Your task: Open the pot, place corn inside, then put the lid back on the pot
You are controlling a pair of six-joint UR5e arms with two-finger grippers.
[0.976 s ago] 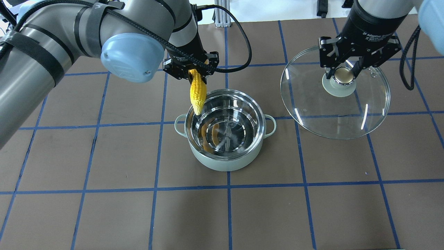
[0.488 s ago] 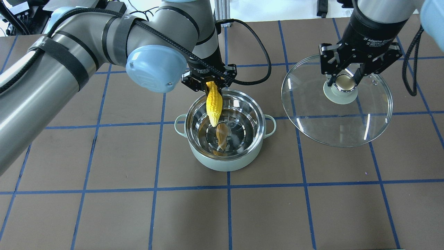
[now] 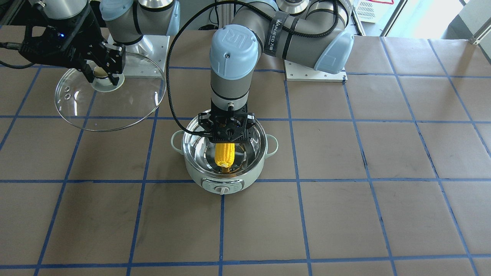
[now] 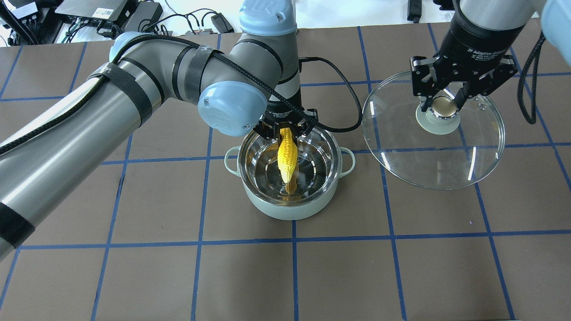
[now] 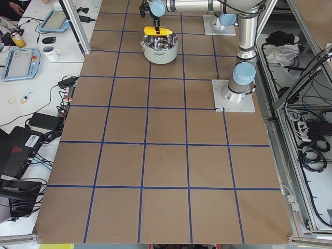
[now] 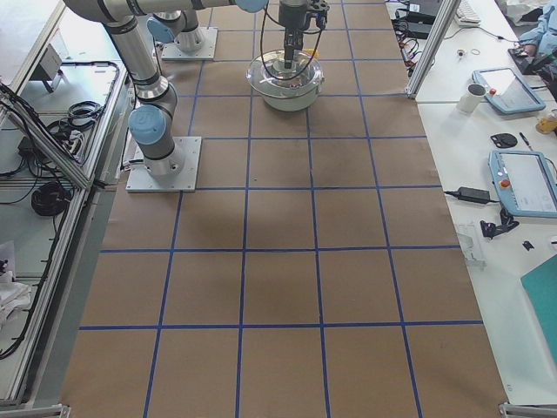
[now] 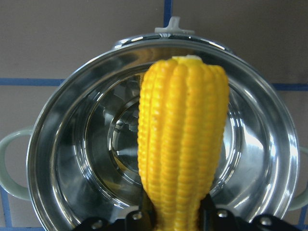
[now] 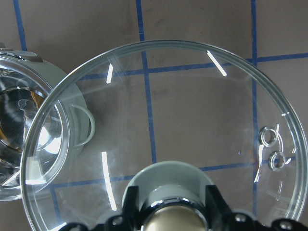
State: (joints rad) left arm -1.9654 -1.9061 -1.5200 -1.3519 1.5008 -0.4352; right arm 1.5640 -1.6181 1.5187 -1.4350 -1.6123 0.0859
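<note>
In the overhead view the left hand sits just above the upper rim of the pot, at the middle of the frame, clenched on the narrow end of the corn. The corn hangs from that hand with its thick end downward, reaching from the rim toward the middle of the shiny steel interior. In the left wrist view it runs straight up the frame from between the 2 fingers, over the open pot. Whether the thick end touches the bottom cannot be told. The pot stands on the brown desk, which is crossed by blue tape lines, with its 2 loop handles at the left and right and its dial toward the bottom of the front-facing view. At the upper right of the overhead view the right hand is closed around the knob of the glass lid, which lies to the right of the pot and apart from it.
</note>
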